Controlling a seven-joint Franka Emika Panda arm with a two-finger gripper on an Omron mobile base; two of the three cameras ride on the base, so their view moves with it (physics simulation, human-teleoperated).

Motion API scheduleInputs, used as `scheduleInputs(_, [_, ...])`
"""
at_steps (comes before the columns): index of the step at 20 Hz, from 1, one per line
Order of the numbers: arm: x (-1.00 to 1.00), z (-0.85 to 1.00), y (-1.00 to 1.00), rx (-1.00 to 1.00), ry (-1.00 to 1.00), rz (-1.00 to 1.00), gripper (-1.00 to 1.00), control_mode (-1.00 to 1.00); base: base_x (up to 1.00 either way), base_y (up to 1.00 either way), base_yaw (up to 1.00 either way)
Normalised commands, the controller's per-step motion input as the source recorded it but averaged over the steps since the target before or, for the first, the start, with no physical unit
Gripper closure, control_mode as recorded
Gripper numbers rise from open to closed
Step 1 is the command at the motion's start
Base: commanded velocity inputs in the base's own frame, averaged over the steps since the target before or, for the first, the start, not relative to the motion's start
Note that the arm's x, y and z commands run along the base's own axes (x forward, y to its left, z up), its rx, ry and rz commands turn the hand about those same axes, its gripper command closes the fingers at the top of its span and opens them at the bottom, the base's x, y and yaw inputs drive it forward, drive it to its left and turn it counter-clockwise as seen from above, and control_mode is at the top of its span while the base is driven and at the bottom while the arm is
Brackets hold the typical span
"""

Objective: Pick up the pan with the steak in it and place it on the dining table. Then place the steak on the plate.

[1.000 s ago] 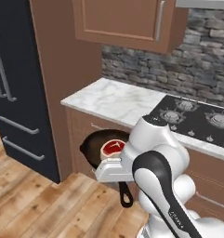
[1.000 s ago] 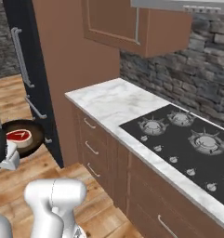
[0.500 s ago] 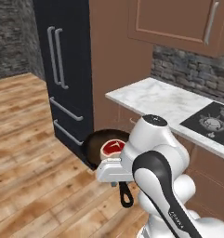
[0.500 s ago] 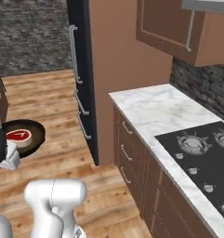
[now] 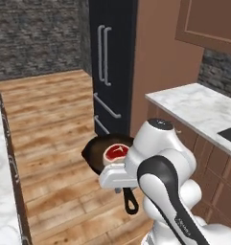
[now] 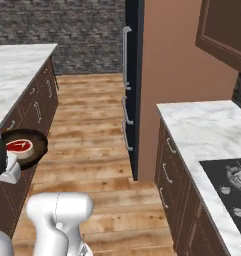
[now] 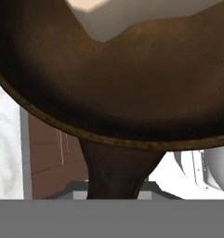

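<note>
Standing tall at the back, the dark fridge fills the space beside brown cabinets, with wood floor spread in front. On the right, a marble counter runs to the black stove; another marble top lies to the left. Over the floor, the arm carries the pan level in mid-air, well clear of every surface. The gripper is clamped narrow on the pan's handle, whose looped end pokes out below. Inside the pan lies the steak, red with a pale rim, seen in the right base view too.
</note>
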Motion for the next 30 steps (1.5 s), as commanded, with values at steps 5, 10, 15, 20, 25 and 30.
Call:
scheduleInputs(5, [0.00,0.00,0.00,0.00,0.00,0.00,1.00,1.00,-0.08,-0.04,0.07])
scheduleInputs(10, [0.00,0.00,0.00,0.00,0.00,0.00,1.00,1.00,0.80,0.18,-0.01])
scheduleInputs(15, [0.00,0.00,0.00,0.00,0.00,0.00,1.00,1.00,1.00,0.35,-0.01])
scheduleInputs(20, [0.00,0.00,0.00,0.00,0.00,0.00,1.00,1.00,1.00,0.30,0.00])
scheduleInputs(25, [0.00,0.00,0.00,0.00,0.00,0.00,1.00,1.00,1.00,0.29,0.00])
scheduleInputs(30, [0.00,0.00,0.00,0.00,0.00,0.00,1.00,1.00,1.00,0.23,0.00])
